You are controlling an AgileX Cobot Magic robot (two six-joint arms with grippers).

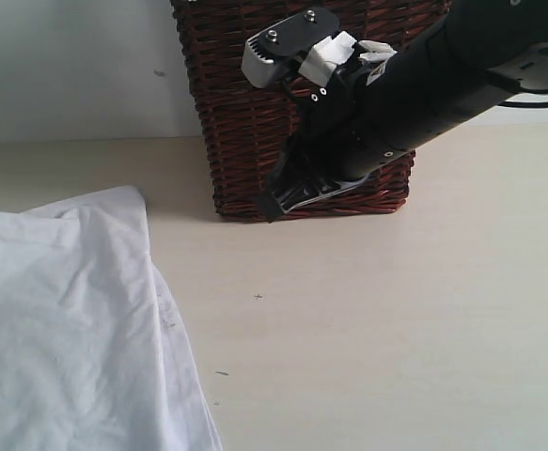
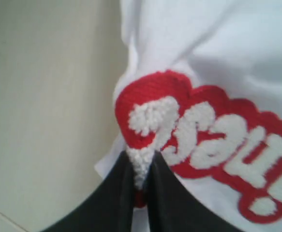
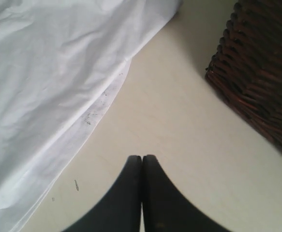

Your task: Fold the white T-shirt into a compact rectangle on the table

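The counter [image 1: 396, 310] is broad and pale. The white T-shirt [image 1: 57, 319] lies rumpled over its left part, running off the near edge of the exterior view, not yet a rectangle. The dark wicker basket [image 1: 236, 141] stands at the counter's far edge, well apart from the shirt; its inside is hidden, so I cannot tell what it holds. My right gripper [image 3: 141, 164] hangs clenched and empty over bare counter between the shirt's edge and the basket. My left gripper [image 2: 141, 179] is pinched on a fold of the shirt at the end of the red lettering [image 2: 203, 145]. I judge this the start of a fold: next I should lift gently and carry that fabric across, with my right gripper unclenching to take a second edge.
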